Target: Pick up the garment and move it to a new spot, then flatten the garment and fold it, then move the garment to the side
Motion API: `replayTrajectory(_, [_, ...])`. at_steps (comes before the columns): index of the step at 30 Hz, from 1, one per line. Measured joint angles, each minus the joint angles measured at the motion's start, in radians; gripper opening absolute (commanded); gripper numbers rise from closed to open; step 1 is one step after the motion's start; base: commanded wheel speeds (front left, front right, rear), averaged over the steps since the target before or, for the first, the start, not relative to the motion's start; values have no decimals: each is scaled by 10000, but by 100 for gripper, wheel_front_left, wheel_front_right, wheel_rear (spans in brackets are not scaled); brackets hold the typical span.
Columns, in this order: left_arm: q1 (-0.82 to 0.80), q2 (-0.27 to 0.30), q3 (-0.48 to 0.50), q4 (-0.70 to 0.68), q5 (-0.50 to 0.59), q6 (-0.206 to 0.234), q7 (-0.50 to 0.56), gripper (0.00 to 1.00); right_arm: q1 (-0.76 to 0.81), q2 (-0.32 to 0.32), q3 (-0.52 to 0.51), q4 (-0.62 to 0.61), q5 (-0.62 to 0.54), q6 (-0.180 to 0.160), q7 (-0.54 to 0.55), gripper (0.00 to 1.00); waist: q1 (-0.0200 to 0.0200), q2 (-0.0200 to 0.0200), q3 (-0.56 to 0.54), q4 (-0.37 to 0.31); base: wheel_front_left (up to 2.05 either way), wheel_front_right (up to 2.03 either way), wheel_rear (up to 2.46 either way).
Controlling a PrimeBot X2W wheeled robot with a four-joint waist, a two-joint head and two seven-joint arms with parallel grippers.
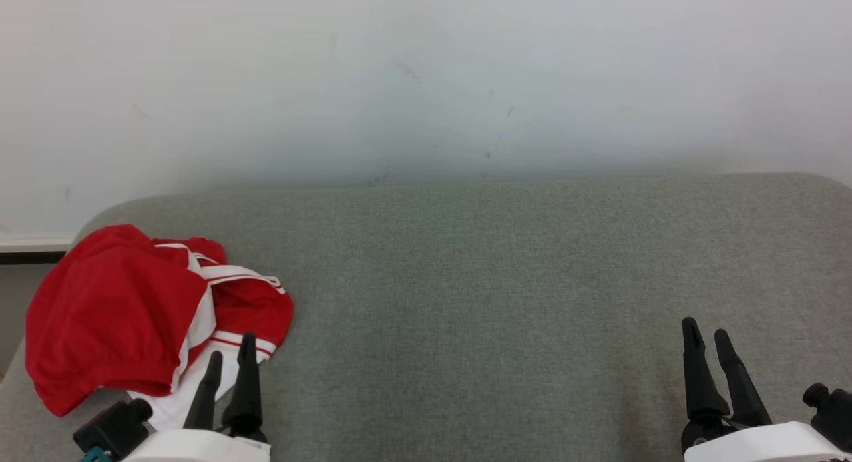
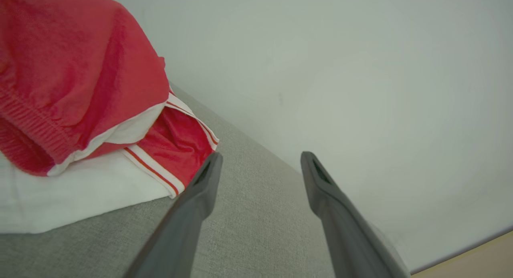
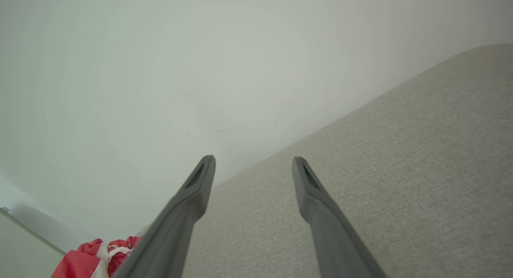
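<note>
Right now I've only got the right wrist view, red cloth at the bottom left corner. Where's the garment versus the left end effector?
Observer: Head view: garment crumpled at the cushion's left end, just ahead-left of the left end effector.
Operator: Left holding it?
Observer: No. Left wrist view: fingers open, nothing between, hem beside one finger.
Operator: Flattened?
Observer: No, bunched; red folded over a white part.

The left claw [image 1: 231,347] sits at the lower left of the head view, its fingers [image 1: 246,382] pointing up and leaning slightly right, tips parted. The right claw [image 1: 705,329] sits at the lower right, leaning slightly left, tips parted. In each wrist view the fingers spread in a V.
</note>
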Motion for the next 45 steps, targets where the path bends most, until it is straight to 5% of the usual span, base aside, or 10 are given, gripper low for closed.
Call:
replayTrajectory(24, [34,31,-343,136,2704,94,-627,100,-2,-21,430,439,-2901,0,-623,100,0,0,-98,-129,0,0,0])
replayTrajectory(45, [49,48,-489,284,3894,184,-1095,100,-27,-44,690,403,-3708,0,-1101,100,0,0,-210,-205,0,0,0])
